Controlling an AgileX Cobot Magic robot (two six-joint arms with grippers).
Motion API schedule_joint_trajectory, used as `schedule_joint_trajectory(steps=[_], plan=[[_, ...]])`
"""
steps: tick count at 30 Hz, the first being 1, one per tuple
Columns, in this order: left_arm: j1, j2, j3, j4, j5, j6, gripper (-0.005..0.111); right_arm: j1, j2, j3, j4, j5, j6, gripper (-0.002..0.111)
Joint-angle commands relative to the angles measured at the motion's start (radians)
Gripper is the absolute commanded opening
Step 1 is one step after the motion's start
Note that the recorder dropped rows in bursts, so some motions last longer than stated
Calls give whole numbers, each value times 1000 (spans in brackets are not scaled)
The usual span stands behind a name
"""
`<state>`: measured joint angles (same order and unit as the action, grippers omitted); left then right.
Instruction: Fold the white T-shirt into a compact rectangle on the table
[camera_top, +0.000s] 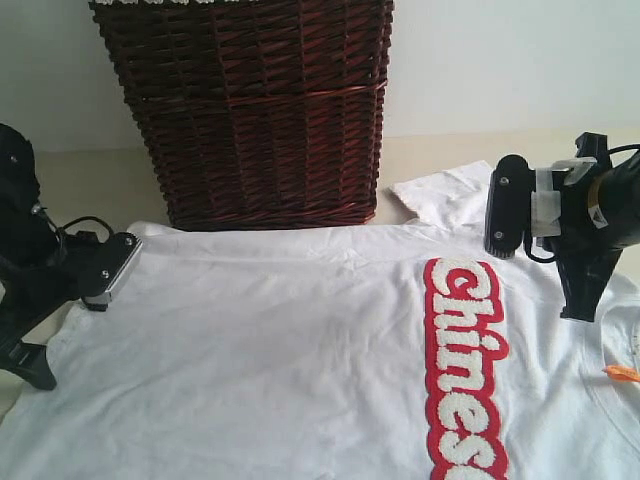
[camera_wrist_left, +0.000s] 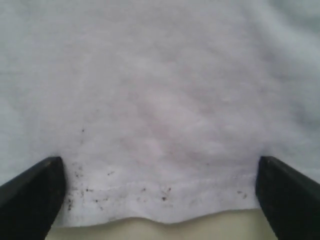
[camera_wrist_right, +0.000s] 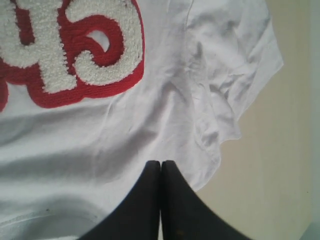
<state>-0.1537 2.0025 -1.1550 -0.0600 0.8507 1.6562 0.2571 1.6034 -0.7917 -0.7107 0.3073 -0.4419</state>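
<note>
The white T-shirt (camera_top: 280, 350) lies on the table (camera_top: 110, 185), lettering (camera_top: 462, 370) partly out of view — left gripper (camera_wrist_left: 160, 165) spread wide over its hem (camera_wrist_left: 165, 197), right gripper (camera_wrist_right: 160, 170) — fingers pressed together, empty

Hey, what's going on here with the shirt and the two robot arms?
Two robot arms are setting up to fold a white cotton T-shirt with fuzzy white lettering on a red band. It lies spread flat on the pale cream table, in front of a dark brown wicker basket. The left gripper is at the hem, with its fingers wide open and gripping nothing. The right gripper is shut and hovers near a sleeve. No fold has been made yet.
</note>
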Motion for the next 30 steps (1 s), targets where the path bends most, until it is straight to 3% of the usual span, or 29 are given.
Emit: schedule_joint_trajectory(steps=[1,10,14,23,25,28,30], plan=[[9,-37,1,0,-1,-11,105,-1,-10,-3,2,1,-8,0],[15,-34,9,13,10,-11,105,-1,-10,-3,5,8,-8,0],[26,8,39,17,-63,-11,105,-1,-10,-3,5,38,-8,0],[26,22,39,19,-73,-11,105,-1,-10,-3,5,29,1,1],[26,22,39,19,-75,-11,105,-1,-10,-3,24,29,21,17],[26,22,39,19,-75,-11,105,-1,-10,-3,24,19,-7,60],[26,22,39,19,-75,-11,105,-1,-10,-3,24,-17,-2,82]])
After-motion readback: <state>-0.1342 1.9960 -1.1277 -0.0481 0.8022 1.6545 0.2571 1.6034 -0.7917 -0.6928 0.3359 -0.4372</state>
